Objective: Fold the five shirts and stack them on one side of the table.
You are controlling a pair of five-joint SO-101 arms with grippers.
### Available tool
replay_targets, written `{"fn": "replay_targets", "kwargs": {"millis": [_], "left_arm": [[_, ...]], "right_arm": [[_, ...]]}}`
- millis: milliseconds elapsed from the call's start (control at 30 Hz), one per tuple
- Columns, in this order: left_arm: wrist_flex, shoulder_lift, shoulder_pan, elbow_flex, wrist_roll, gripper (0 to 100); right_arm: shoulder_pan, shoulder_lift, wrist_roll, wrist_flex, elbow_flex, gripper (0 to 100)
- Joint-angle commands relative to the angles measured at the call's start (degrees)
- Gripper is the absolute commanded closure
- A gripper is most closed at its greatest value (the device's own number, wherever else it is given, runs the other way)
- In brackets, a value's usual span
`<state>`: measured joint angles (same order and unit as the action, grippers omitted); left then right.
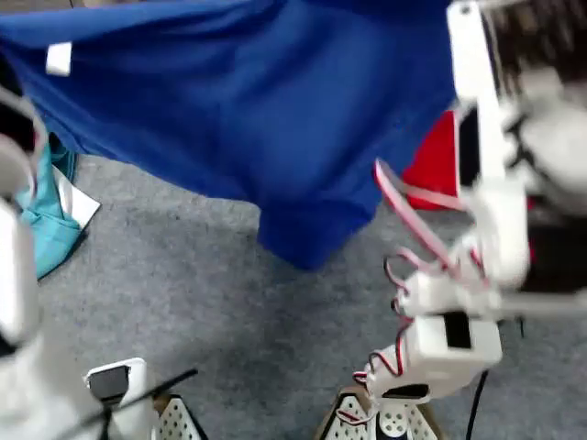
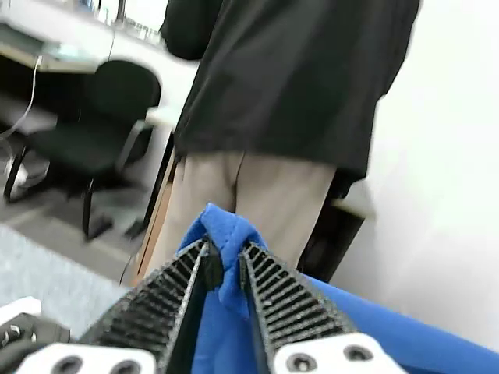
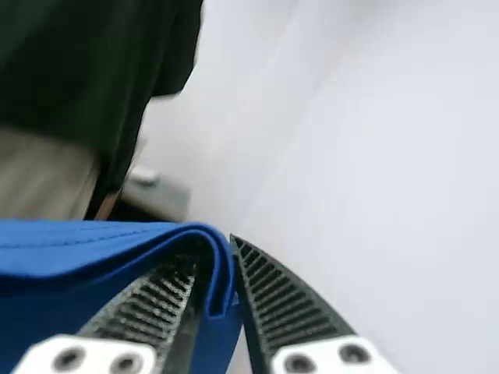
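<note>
Left claw (image 2: 224, 251) and right claw (image 3: 212, 255) aloft, each tight on an edge of the blue shirt (image 1: 275, 110).

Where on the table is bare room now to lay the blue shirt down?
The grey table is bare in the middle, below the raised blue shirt. It is crowded at the edges: a teal shirt on one side, a red shirt and an arm on the other.
</note>
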<state>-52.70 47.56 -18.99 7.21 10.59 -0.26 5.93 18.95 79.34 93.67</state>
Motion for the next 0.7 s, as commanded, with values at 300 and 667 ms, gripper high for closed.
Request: {"fn": "replay_targets", "kwargs": {"millis": [300,667], "left_arm": [[-6.15,22.46,-0.62,2.37,-3.87,98],[-11.34,30.73,-0.18,2.11,-5.19,98]], "right_arm": [[1.19,-16.22,-0.18,0.26,0.92,99.8],[1.19,-21.67,2.37,-3.78,0.75,99.8]]}}
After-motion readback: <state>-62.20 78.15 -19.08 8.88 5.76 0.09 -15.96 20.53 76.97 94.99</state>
